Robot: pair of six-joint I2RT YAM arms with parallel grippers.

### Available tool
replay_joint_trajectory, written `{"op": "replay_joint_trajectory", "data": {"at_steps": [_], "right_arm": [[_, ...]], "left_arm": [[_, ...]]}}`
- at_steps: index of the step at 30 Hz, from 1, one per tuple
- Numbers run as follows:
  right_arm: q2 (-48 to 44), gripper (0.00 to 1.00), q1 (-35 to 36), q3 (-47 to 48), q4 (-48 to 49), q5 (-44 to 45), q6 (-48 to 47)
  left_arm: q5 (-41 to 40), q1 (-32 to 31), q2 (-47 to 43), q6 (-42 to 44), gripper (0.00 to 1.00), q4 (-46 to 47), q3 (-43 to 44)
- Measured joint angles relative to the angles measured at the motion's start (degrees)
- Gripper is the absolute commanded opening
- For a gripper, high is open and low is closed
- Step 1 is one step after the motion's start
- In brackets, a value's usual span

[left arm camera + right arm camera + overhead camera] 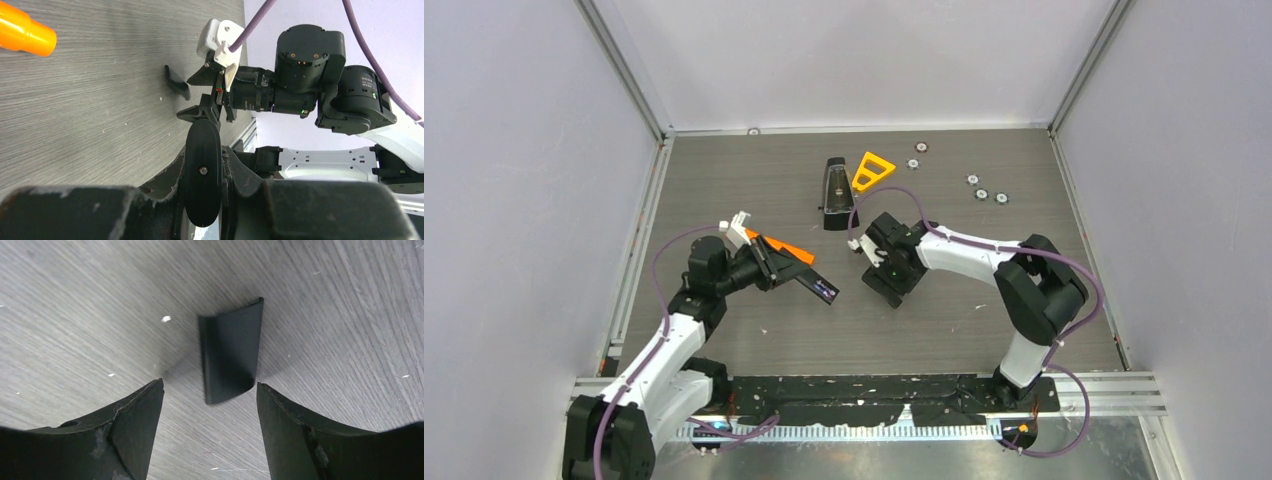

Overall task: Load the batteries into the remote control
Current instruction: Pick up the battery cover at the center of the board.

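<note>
The left gripper (776,266) clamps the remote control (814,283), holding it out ahead for fitting, while the right gripper (210,385) hangs open directly over the black cover piece (231,357), apparently lined up to collect it.

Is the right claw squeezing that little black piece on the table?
No: the right gripper is open, and the black cover piece lies untouched on the table.

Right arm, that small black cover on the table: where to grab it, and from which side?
Pinch the cover across its two long edges, mid-length, coming straight down. It lies flat, thin and narrow, so only those edges offer purchase. The open right gripper looks wide enough to span it.
</note>
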Motion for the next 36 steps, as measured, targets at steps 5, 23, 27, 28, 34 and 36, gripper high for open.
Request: {"op": "replay_joint_trajectory", "data": {"at_steps": [5,23,27,28,34,36], "right_arm": [[1.8,0.73,-1.5,0.4,0.0,-0.3,-0.9],[2.7,0.61,-2.7,1.4,0.3,-1.4,0.6],[2.7,0.65,-2.7,1.4,0.6,-1.4,1.7],[2.7,0.65,-2.7,1.4,0.7,-1.4,2.1],[2.8,0.53,-2.0,1.3,2.4,-0.5,5.7],[2.9,0.47,-1.6,1.3,3.2,-0.1,7.5]], "left_arm": [[0.8,0.0,1.3,0.3,0.0,0.0,0.1],[2.0,0.3,2.6,1.0,0.0,0.1,0.6],[2.0,0.3,2.6,0.9,0.0,0.2,0.6],[2.0,0.3,2.6,0.9,0.0,0.3,0.6],[2.0,0.3,2.6,0.9,0.0,0.5,0.6],[2.0,0.3,2.6,0.9,0.0,0.6,0.6]]}}
